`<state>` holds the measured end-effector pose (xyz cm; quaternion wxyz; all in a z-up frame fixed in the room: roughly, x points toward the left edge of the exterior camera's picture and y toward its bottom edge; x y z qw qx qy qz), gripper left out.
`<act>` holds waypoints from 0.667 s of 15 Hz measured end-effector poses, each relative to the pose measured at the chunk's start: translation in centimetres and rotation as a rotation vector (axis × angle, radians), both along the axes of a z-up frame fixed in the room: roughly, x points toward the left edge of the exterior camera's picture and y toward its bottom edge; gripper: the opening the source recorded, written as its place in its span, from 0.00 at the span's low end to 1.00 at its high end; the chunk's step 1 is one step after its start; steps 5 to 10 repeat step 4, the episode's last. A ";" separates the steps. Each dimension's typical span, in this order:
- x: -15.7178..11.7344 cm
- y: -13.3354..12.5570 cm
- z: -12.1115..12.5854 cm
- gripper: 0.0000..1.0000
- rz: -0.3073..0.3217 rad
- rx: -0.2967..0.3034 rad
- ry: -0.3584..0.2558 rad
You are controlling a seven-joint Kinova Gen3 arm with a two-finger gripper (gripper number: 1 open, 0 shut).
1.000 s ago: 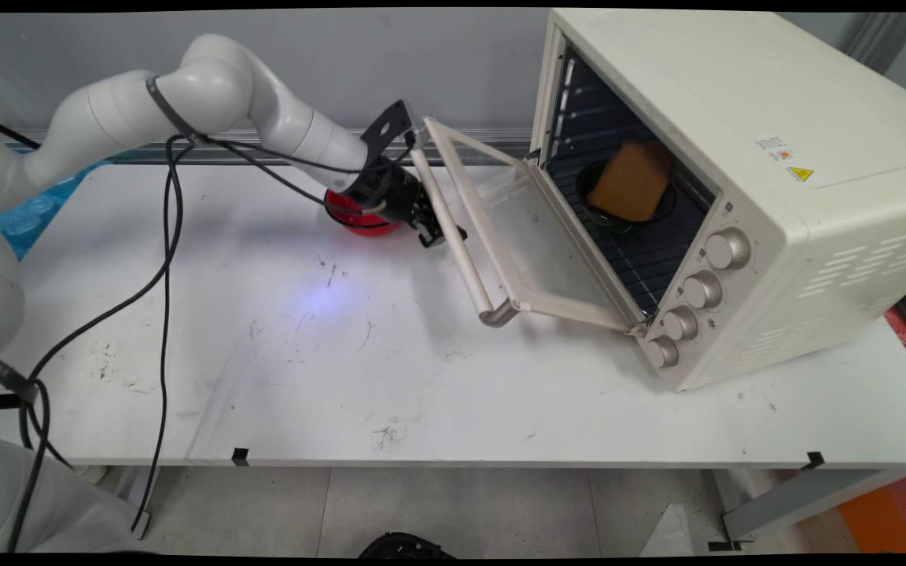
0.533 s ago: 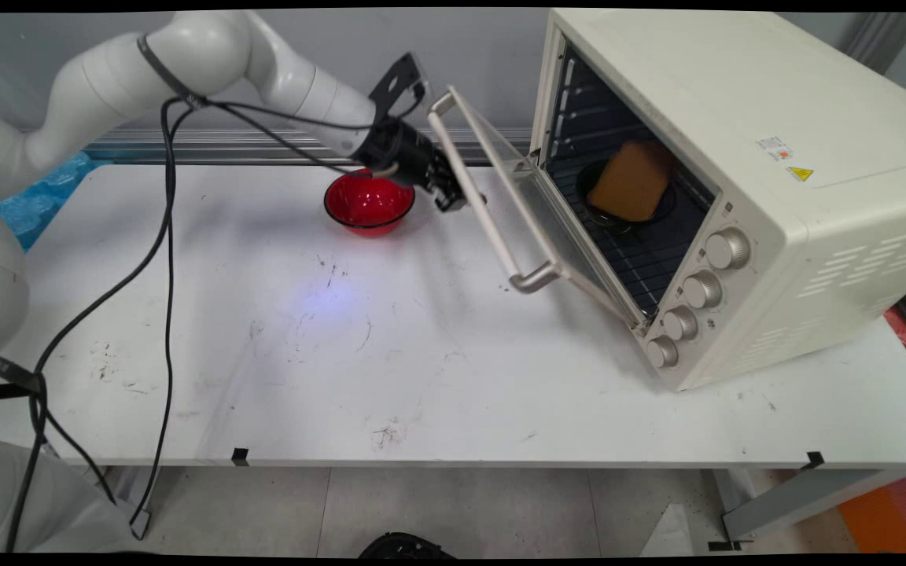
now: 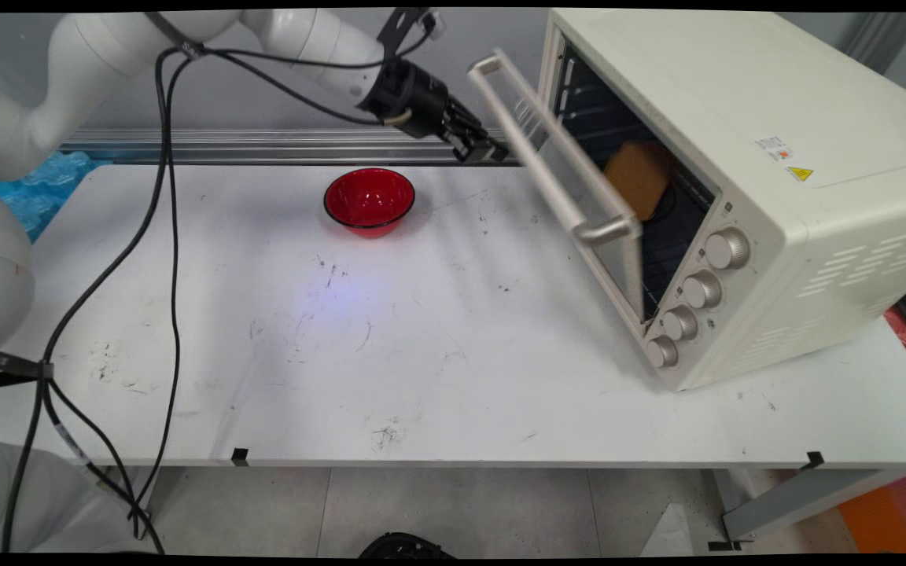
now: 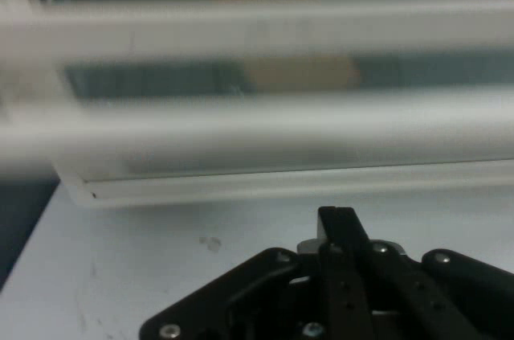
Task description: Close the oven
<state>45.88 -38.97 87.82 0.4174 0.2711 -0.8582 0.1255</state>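
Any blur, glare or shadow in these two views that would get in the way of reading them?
Hand view: the oven door and its handle are smeared into soft bands, and only the end effector reads fairly crisp. Main view: mostly sharp, with a faint reflection on the door glass over the bread and soft shadows beside the bowl.

Oven (image 3: 736, 181) on table (image 3: 421, 362), right side, door (image 3: 579, 204) half raised, facing left. Bread (image 3: 638, 179) inside on rack, behind door glass. Bowl (image 3: 369, 201) on table, well left of oven. Gripper (image 3: 492, 151) above table, between bowl and door, just beside door handle (image 3: 543, 169).
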 end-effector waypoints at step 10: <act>0.2 -0.2 2.0 0.00 -0.008 -0.022 0.012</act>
